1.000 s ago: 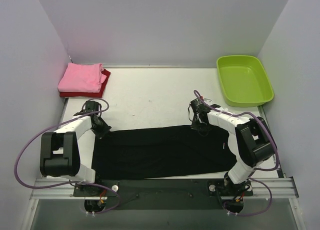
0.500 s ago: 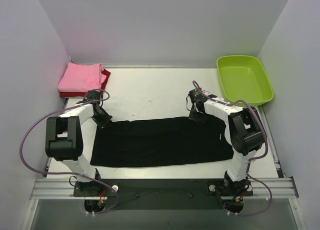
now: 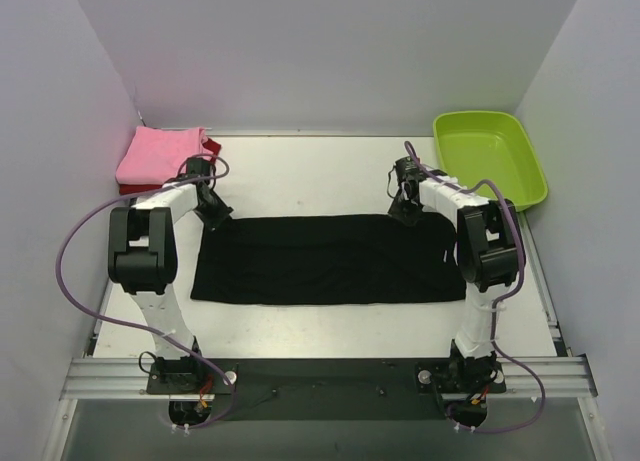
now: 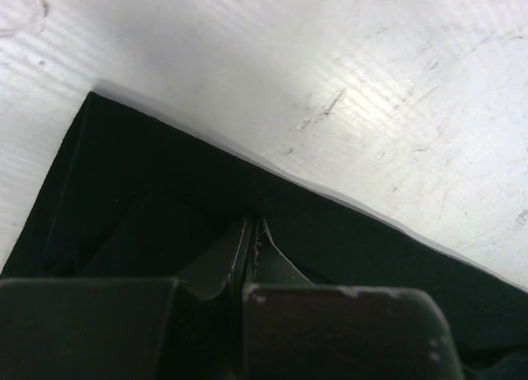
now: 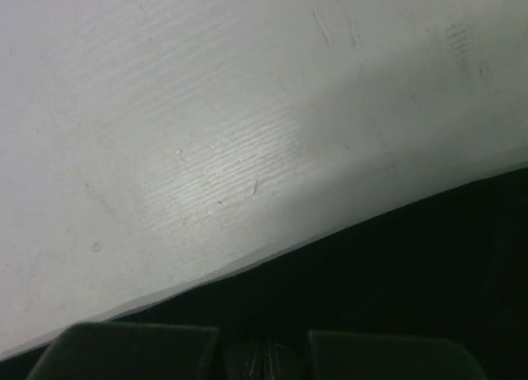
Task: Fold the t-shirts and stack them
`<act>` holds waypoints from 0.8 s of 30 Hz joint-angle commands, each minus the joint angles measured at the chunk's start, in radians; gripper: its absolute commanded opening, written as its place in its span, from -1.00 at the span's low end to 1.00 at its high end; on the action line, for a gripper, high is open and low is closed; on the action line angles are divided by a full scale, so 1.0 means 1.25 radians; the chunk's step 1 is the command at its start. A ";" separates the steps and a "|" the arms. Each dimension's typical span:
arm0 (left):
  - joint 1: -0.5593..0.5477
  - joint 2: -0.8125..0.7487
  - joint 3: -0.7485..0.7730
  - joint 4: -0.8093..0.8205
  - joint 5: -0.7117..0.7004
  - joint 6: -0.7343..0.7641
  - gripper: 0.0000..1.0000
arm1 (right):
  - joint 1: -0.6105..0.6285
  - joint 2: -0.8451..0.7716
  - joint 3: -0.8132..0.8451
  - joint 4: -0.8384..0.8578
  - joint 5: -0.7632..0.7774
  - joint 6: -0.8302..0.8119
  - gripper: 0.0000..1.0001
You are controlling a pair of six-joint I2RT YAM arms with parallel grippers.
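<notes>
Pinched shut, the left gripper (image 3: 212, 215) and the right gripper (image 3: 405, 209) each clamp the far edge of the black t-shirt (image 3: 325, 259). The left wrist view shows fingertips pressed together on a ridge of dark cloth; the right wrist view shows them closed low at the cloth's far edge.

White table (image 3: 300, 176): bears everything.

Black t-shirt: lies mid-table as a long flat band running side to side, its far edge stretched between the two grippers.

Lime-green tub (image 3: 488, 159): far right corner, close to the cloth.

Pink t-shirt (image 3: 160, 153): folded, far left corner, resting on the folded dark red t-shirt (image 3: 140, 189), of which only a rim shows.

Step in hand, by judgement — folding the last shirt, two being already stacked. The next move likely calls for releasing the edge, regripping, and folding the band across its length down to stack size.
</notes>
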 commanded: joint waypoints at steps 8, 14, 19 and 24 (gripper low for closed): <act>-0.006 -0.110 0.096 -0.037 -0.001 0.035 -0.14 | 0.001 -0.082 0.036 -0.075 0.054 -0.039 -0.40; -0.006 -0.209 0.133 -0.119 -0.005 0.067 0.54 | 0.021 -0.202 0.038 -0.111 0.080 -0.048 0.19; -0.005 -0.239 0.103 -0.166 -0.029 0.113 0.54 | 0.058 -0.297 -0.022 -0.117 0.098 -0.049 0.18; -0.003 -0.187 0.095 -0.198 -0.085 0.151 0.54 | 0.101 -0.362 -0.092 -0.105 0.104 -0.039 0.14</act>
